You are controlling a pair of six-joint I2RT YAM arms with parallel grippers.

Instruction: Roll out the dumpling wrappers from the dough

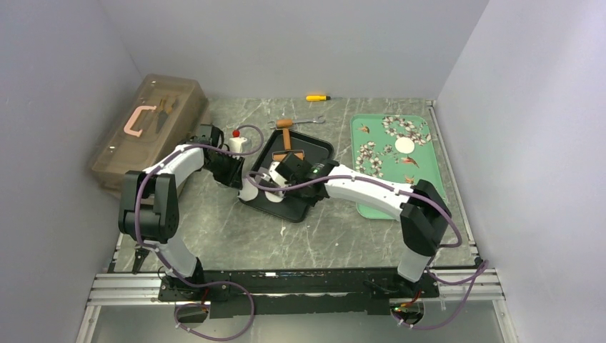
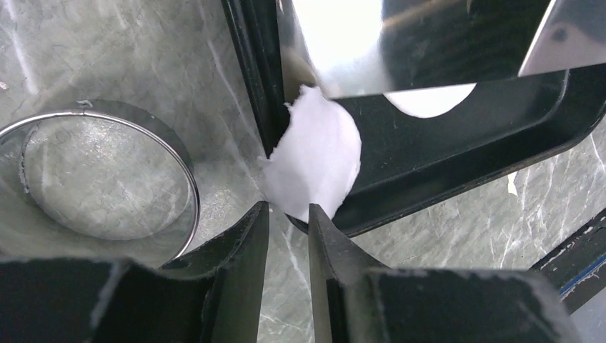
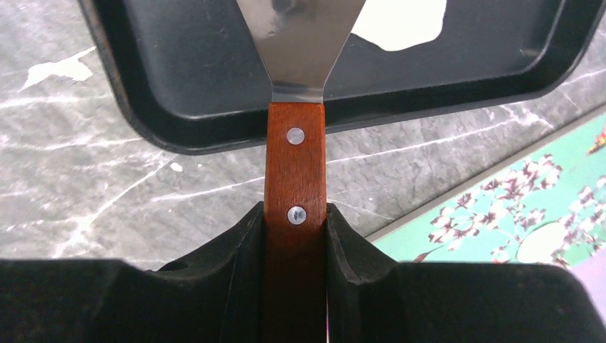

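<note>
One wrapper [image 1: 404,146] on green tray [image 1: 429,158], others on black tray [image 1: 318,148], left hand [image 2: 288,209] apart, right hand [image 3: 295,213] clamping spatula [image 3: 294,153]

The blade of the spatula [image 2: 400,43] runs off the top of my left wrist view, covering the upper edge of the wrapper [image 2: 318,153] and most of a second piece of dough [image 2: 429,101]. Whether my left pincer [image 2: 288,207] touches the wrapper's lower edge I cannot tell. The ring [image 2: 107,113] is cut by the left edge. My right pincer [image 3: 295,207] hides the handle's end, and the blade tip runs off the top there too. From above, the contents of the box [image 1: 146,125] are a blur.
</note>
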